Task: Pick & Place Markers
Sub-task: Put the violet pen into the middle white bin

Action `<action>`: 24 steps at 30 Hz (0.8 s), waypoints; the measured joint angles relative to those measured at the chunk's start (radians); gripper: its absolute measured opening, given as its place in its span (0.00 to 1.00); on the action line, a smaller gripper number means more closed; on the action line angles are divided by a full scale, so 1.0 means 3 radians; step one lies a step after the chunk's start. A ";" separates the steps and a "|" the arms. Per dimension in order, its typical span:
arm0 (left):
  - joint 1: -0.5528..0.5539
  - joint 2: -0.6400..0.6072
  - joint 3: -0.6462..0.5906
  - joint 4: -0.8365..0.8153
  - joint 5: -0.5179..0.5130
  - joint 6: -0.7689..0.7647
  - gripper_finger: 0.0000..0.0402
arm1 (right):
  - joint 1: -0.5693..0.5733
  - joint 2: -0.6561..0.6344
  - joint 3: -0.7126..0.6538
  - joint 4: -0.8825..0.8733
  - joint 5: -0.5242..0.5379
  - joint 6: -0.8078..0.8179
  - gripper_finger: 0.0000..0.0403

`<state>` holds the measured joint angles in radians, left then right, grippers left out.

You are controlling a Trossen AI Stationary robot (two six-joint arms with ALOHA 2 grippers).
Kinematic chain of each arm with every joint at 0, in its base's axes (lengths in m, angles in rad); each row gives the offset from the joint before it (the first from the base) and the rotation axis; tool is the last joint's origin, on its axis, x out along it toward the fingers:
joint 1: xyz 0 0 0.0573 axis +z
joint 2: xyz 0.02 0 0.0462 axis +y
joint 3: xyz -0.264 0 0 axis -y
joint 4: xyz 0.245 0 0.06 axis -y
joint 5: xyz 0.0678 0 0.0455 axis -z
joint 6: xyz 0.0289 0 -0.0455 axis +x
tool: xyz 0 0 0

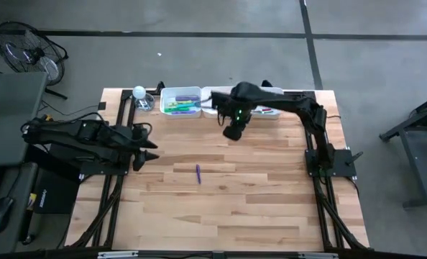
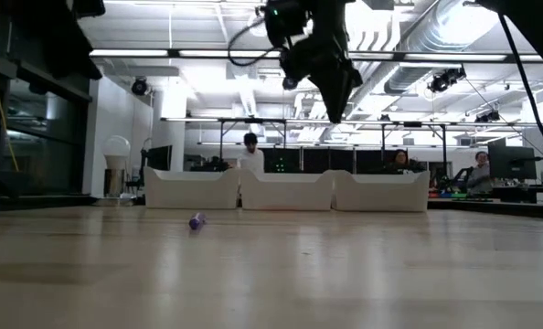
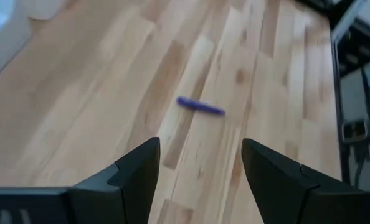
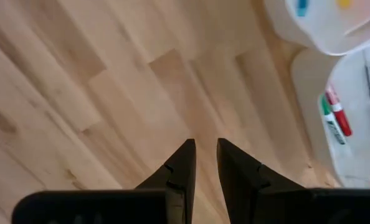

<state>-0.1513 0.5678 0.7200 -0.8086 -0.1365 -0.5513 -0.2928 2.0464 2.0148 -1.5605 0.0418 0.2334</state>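
A single purple marker (image 1: 198,173) lies flat on the wooden table near its middle; it also shows in the low view (image 2: 196,221) and the left wrist view (image 3: 200,106). My left gripper (image 1: 150,144) hovers open at the table's left, pointing toward that marker, its fingers (image 3: 141,168) well short of it. My right gripper (image 1: 233,133) hangs high above the table, just in front of the far trays, pointing down (image 2: 335,105). Its fingers (image 4: 185,155) stand a narrow gap apart with nothing between them. More markers (image 4: 337,115) lie in a white tray (image 4: 359,155).
Three white trays (image 1: 181,92) (image 1: 217,93) (image 1: 271,114) stand in a row along the far edge; the left one holds green markers (image 1: 179,106). A white ball-like thing (image 1: 139,92) sits at the far left corner. People sit in the room beyond the table (image 2: 250,146).
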 joint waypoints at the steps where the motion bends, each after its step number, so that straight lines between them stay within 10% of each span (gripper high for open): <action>1: 0.0000 -0.0001 -0.0031 0.0001 0.0045 0.0052 0.56 | 0.0075 0.0000 0.0000 0.0007 0.0033 0.0070 0.14; 13: 0.0001 0.0171 -0.0485 0.0544 0.0263 0.0428 0.56 | 0.0762 0.0000 -0.0001 0.0331 0.0051 0.0831 0.14; 24: 0.0001 0.0910 -0.0581 0.1127 0.0319 -0.0344 0.56 | 0.1221 -0.0029 -0.0185 0.0005 0.1047 0.2123 0.14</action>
<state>-0.1510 0.8407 0.5457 -0.4706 -0.0408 -0.6543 0.0736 2.0379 1.9594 -1.5591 0.3558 0.8702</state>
